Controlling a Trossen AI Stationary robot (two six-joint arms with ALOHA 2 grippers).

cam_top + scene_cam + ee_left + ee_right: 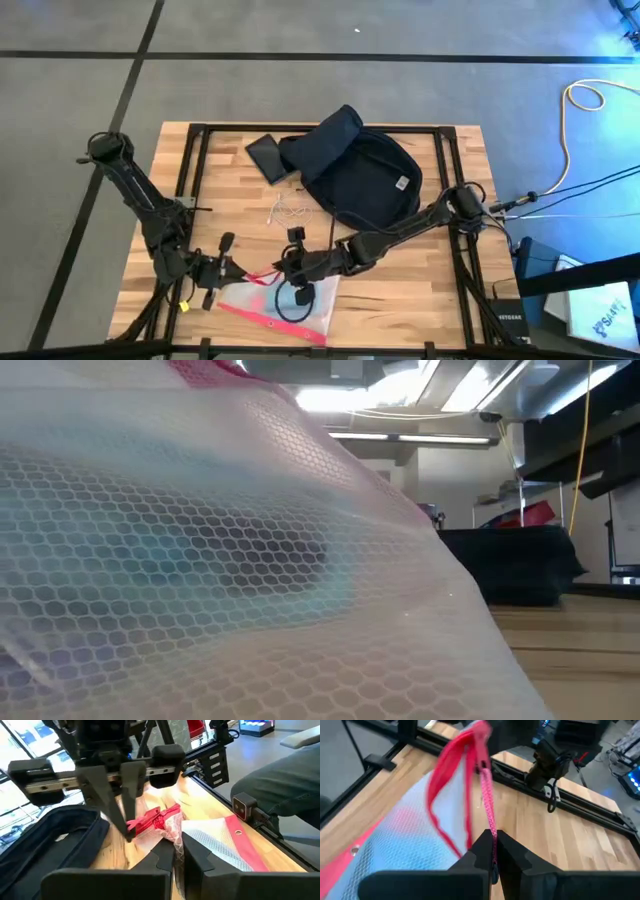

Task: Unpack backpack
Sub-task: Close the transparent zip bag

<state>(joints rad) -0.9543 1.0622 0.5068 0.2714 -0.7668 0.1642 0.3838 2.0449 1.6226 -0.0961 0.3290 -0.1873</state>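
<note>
My right gripper point(493, 851) clenched on red zipper cord point(487, 800) of one clear pouch point(285, 305); left gripper point(176, 851) pinches pouch corner. One backpack point(360, 180) on bench point(420, 290), beyond both grippers.

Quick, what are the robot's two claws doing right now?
Left gripper: shut on the pouch's crumpled corner.
Right gripper: shut on the pouch's red zipper cord.
</note>
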